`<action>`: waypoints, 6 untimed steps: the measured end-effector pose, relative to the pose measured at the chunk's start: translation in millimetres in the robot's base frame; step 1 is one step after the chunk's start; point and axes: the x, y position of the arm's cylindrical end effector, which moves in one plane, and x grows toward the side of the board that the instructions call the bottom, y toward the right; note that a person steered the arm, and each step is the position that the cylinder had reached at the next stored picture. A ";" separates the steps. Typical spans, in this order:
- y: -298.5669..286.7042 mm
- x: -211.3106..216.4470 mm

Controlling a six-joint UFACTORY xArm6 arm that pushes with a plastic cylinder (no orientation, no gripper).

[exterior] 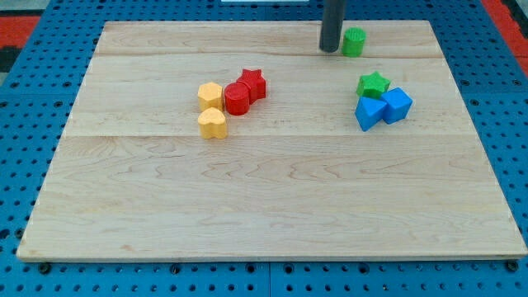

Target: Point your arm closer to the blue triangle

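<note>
Near the view's top edge of the wooden board [272, 206], just left of the green cylinder [354, 41]: my tip [330, 49], end of a straight dark rod, standing upright, close beside the cylinder, contact impossible to judge. No hand or claw on the rod, so nothing clasped or let go; only a bare tip resting at board height.

Below the green cylinder, toward the view's right: blue triangle [369, 113], well apart from my tip. Touching the triangle on its right: blue cube [397, 105]. Directly above the triangle, pressed against both blue blocks: green star [373, 83].

Far to the left of the green cylinder and lower: a second cluster. Red star [252, 84] uppermost, red cylinder [237, 99] against its lower left, yellow hexagon [210, 96] touching the red cylinder's left side, yellow heart [212, 123] just below the hexagon.

Beneath the board on all sides: blue pegboard [25, 124].
</note>
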 end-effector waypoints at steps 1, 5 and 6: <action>34.9 8.4; 32.6 190.5; 25.8 127.6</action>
